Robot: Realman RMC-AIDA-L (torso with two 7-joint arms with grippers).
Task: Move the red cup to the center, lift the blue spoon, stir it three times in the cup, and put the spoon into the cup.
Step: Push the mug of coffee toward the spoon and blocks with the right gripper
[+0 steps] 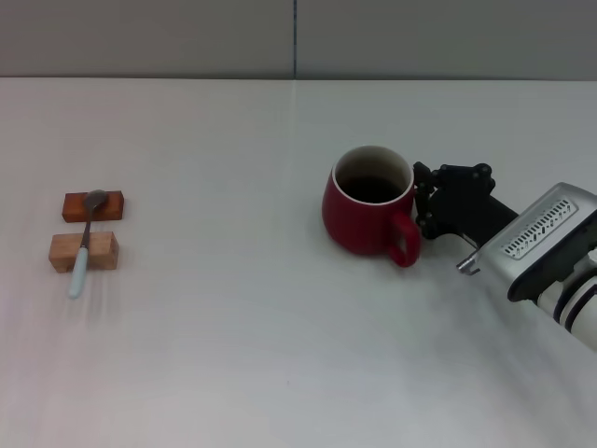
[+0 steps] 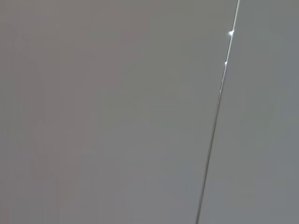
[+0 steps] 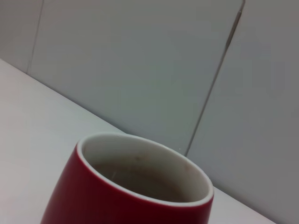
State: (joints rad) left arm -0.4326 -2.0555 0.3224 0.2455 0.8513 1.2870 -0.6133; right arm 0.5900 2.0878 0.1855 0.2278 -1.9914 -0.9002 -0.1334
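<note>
The red cup [image 1: 368, 201] stands upright on the white table [image 1: 233, 355], right of the middle, with its handle [image 1: 405, 241] turned toward the front right. My right gripper [image 1: 422, 199] is low over the table, right up against the cup's right side just above the handle. The right wrist view shows the cup's white rim and dark inside [image 3: 140, 186] from very close. The blue spoon [image 1: 84, 245] lies at the far left across two small wooden blocks, its grey bowl on the reddish block [image 1: 93, 205] and its pale handle over the tan block [image 1: 84, 252]. My left gripper is out of view.
A grey wall with a vertical seam [image 1: 296, 37] rises behind the table's far edge. The left wrist view shows only the wall and a seam [image 2: 215, 121]. The right arm's silver and white links [image 1: 550, 252] reach in from the lower right.
</note>
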